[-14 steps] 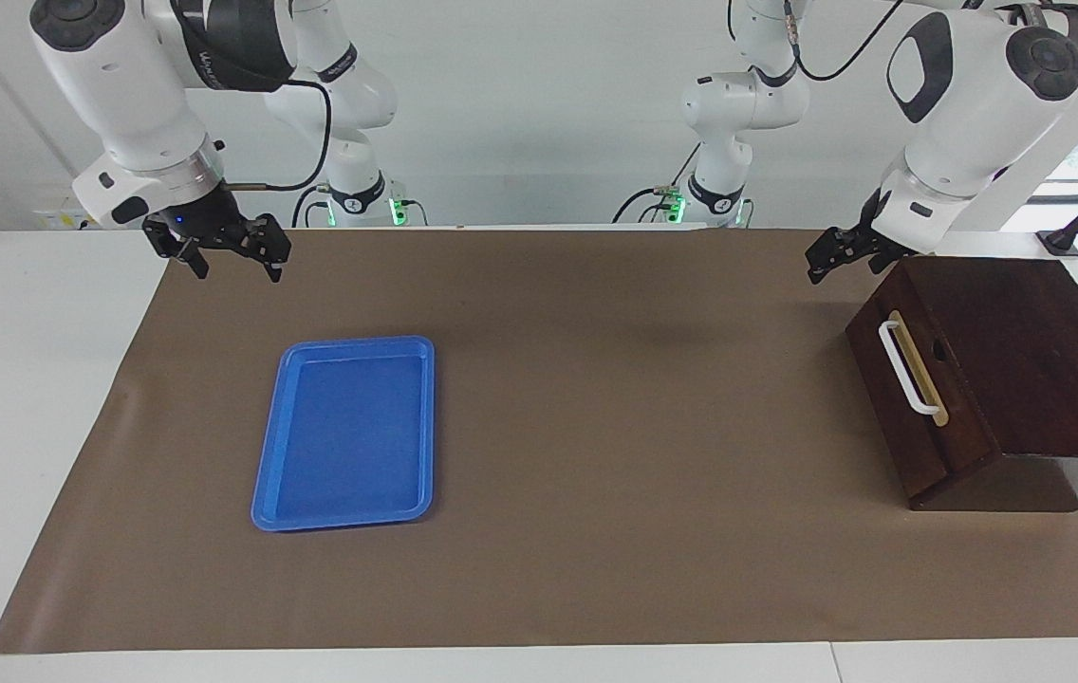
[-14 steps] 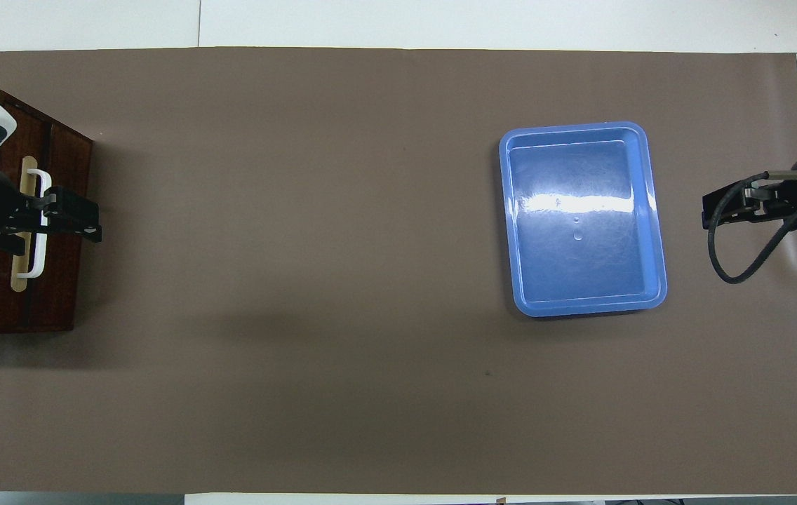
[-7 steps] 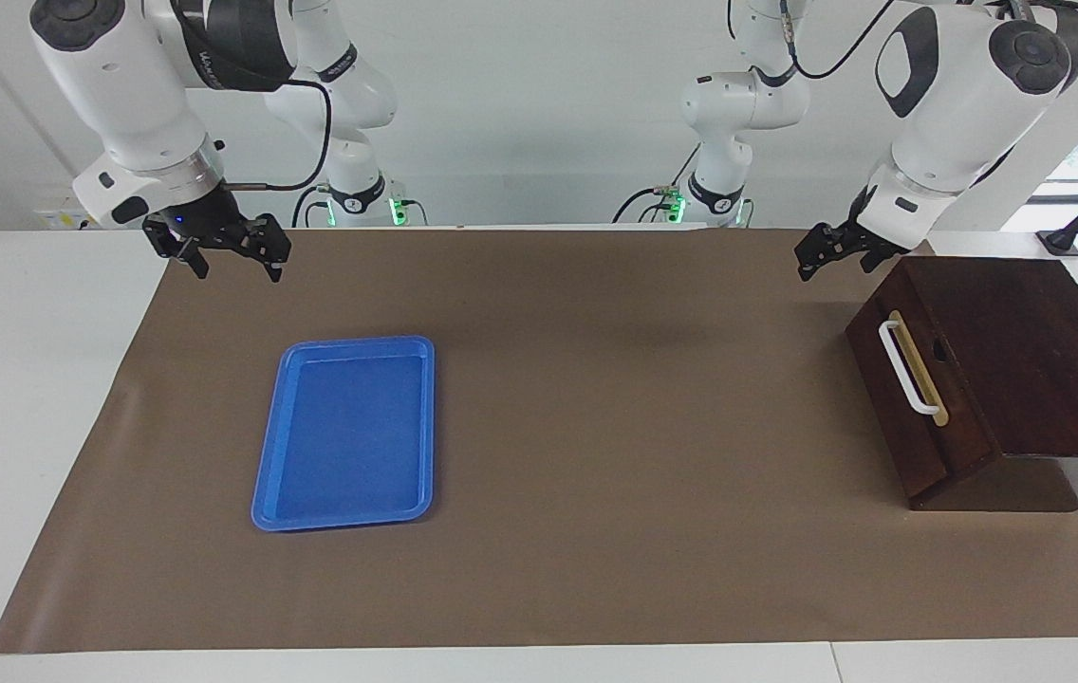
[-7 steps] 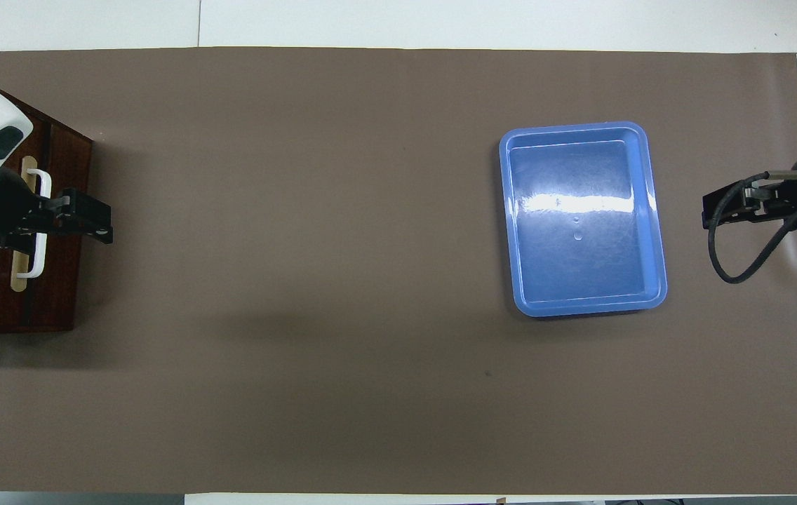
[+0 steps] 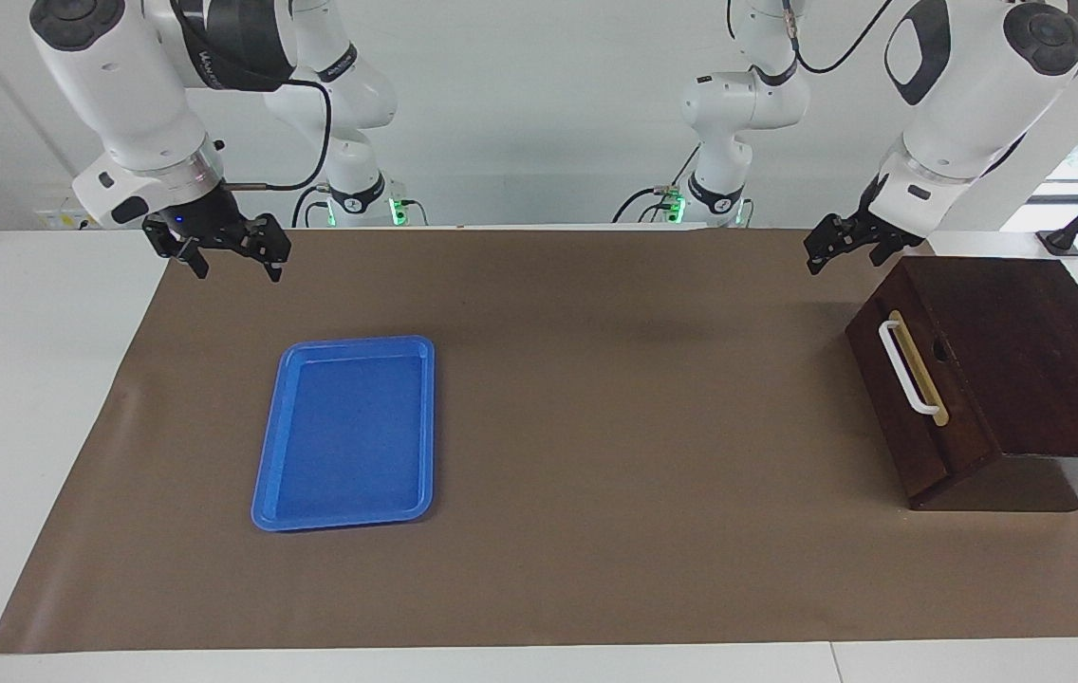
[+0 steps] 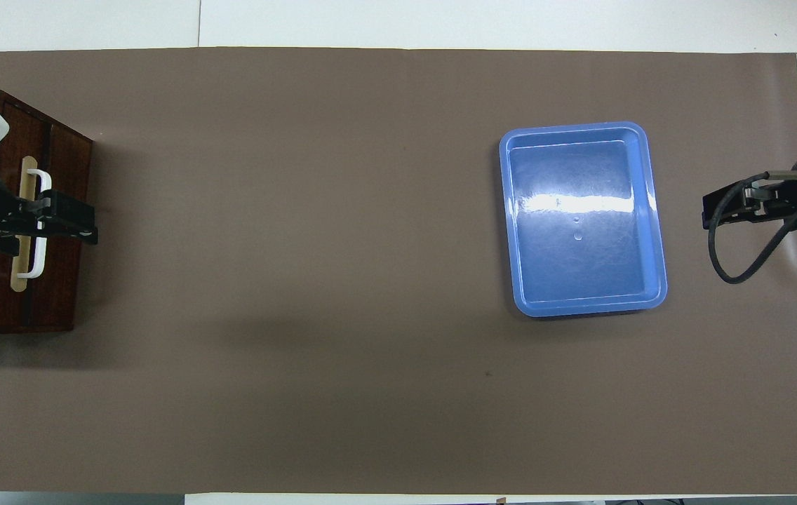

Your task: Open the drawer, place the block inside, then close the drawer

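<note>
The drawer (image 5: pixel 895 408) is shut in its dark wooden box at the left arm's end of the table, its white bar handle (image 5: pixel 907 368) facing the table's middle. In the facing view my left gripper (image 5: pixel 841 254) hangs open and empty in the air beside the box's corner nearest the robots, touching nothing. From overhead the left gripper (image 6: pixel 83 223) covers the handle (image 6: pixel 38 263). My right gripper (image 5: pixel 235 270) waits open and empty above the mat's edge at the right arm's end, and also shows in the overhead view (image 6: pixel 711 210). The block is out of view.
A blue plastic tray (image 5: pixel 346 343) lies empty on the brown mat (image 5: pixel 596 427) toward the right arm's end, farther from the robots than the right gripper. It also shows from overhead (image 6: pixel 574 128). Bare mat spreads between tray and box.
The left gripper swung very slightly toward the table's middle, then back, staying over the handle. The right arm has not moved.
</note>
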Robot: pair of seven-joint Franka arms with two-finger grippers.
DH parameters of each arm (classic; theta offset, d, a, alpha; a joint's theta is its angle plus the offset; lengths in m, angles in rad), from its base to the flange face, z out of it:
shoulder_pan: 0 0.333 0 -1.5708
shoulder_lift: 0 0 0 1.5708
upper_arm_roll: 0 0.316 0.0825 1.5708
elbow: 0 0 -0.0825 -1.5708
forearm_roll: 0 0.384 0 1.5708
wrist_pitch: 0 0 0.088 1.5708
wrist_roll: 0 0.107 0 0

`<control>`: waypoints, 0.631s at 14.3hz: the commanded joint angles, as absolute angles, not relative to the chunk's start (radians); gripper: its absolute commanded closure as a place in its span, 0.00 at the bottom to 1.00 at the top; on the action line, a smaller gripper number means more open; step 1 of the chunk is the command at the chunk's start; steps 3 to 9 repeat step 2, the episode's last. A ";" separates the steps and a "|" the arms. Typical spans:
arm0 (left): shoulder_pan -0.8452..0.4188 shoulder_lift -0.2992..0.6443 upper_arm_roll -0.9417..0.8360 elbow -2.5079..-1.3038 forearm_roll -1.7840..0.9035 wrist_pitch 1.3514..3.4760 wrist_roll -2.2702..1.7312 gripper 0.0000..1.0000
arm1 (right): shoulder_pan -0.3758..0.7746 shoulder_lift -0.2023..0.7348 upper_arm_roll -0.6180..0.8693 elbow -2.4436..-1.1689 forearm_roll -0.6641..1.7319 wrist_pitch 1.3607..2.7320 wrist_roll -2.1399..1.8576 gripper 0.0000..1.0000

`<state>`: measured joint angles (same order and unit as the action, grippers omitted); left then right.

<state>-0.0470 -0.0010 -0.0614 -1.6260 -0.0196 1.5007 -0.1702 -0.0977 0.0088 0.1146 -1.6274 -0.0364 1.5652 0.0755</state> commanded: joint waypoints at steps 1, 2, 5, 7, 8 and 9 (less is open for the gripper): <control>-0.051 -0.008 -0.054 -1.618 -0.011 1.485 -0.153 0.00 | -0.110 0.012 0.126 -1.617 -0.034 1.549 0.049 0.00; -0.051 -0.008 -0.054 -1.618 -0.011 1.485 -0.153 0.00 | -0.110 0.012 0.126 -1.617 -0.035 1.548 0.049 0.00; -0.051 -0.008 -0.054 -1.618 -0.011 1.485 -0.153 0.00 | -0.110 0.012 0.126 -1.617 -0.035 1.548 0.049 0.00; -0.051 -0.008 -0.054 -1.618 -0.011 1.485 -0.153 0.00 | -0.110 0.012 0.126 -1.617 -0.035 1.548 0.049 0.00; -0.051 -0.008 -0.054 -1.618 -0.011 1.485 -0.153 0.00 | -0.110 0.012 0.126 -1.617 -0.035 1.548 0.049 0.00; -0.051 -0.008 -0.054 -1.618 -0.011 1.485 -0.153 0.00 | -0.110 0.012 0.126 -1.617 -0.035 1.548 0.049 0.00</control>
